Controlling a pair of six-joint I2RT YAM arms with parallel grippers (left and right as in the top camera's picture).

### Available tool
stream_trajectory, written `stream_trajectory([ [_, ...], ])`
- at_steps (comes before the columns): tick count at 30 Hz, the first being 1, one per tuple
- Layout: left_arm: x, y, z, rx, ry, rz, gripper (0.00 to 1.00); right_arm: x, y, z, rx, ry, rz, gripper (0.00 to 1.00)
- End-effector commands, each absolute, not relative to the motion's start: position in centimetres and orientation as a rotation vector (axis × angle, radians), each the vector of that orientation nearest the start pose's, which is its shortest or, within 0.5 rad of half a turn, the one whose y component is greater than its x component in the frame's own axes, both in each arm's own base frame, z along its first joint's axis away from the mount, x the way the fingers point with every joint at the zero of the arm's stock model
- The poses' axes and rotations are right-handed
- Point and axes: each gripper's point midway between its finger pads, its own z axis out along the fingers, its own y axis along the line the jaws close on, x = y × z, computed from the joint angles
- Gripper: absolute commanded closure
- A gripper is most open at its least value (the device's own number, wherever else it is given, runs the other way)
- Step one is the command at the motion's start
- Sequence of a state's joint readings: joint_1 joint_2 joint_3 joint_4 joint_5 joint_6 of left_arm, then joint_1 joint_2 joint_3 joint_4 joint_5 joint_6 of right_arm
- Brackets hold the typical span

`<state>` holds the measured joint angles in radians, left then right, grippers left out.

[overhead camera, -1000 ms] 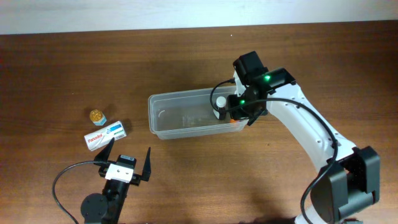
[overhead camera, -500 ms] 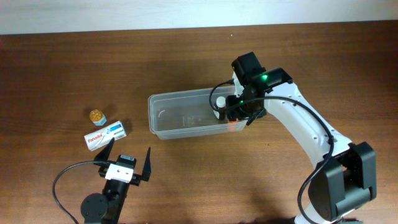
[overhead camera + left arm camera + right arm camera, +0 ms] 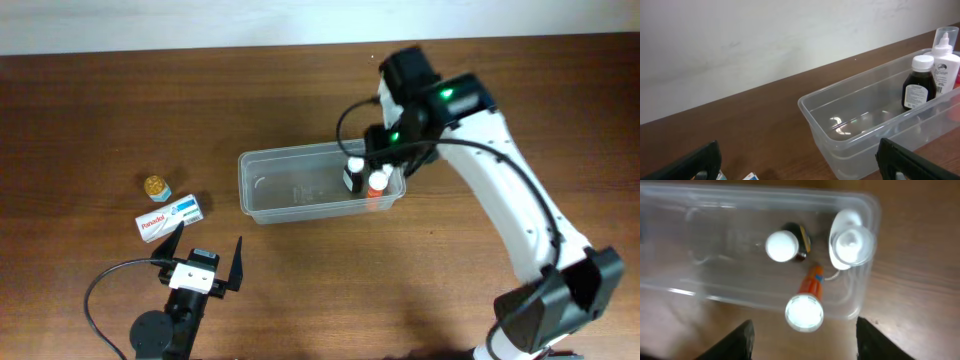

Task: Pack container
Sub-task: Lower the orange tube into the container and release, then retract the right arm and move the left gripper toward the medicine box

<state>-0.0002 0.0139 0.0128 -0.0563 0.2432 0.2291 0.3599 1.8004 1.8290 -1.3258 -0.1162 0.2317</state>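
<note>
The container is a clear plastic tub in the middle of the table. At its right end stand a dark bottle with a white cap and an orange bottle with a white cap. My right gripper hovers open above that end. In the right wrist view its open gripper holds nothing, and below it are the orange bottle, the dark bottle and a white bottle with a clear cap. My left gripper rests open near the front left. Its view shows the container ahead of the gripper.
A small jar with a gold lid and a white Panadol box lie on the wood left of the container, just beyond my left gripper. The brown table runs back to a pale wall.
My right gripper has opened and risen back from the container's right end. The orange bottle it held now stands free in the tub. The left arm has not moved.
</note>
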Motion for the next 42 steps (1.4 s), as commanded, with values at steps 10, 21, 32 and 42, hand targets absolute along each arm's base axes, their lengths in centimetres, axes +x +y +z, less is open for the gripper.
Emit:
stream_trajectory([
  [10, 24.2, -4.0, 16.7, 0.373, 1.562, -0.004, 0.01, 37.9, -2.9, 27.8, 0.468, 2.712, -0.129, 0.02],
  [21, 23.7, -3.9, 20.1, 0.181, 1.548, -0.191, 0.01, 35.2, -13.9, 27.7, 0.871, 2.632, -0.21, 0.02],
  [32, 22.8, -1.4, 31.9, 0.162, 1.965, -0.092, 0.01, 34.3, -16.0, 27.7, 0.952, 2.608, -0.225, 0.02],
  [42, 26.6, -1.7, 31.9, 0.11, 2.437, -0.281, 0.01, 34.3, -16.0, 27.7, 0.952, 2.608, -0.225, 0.02],
])
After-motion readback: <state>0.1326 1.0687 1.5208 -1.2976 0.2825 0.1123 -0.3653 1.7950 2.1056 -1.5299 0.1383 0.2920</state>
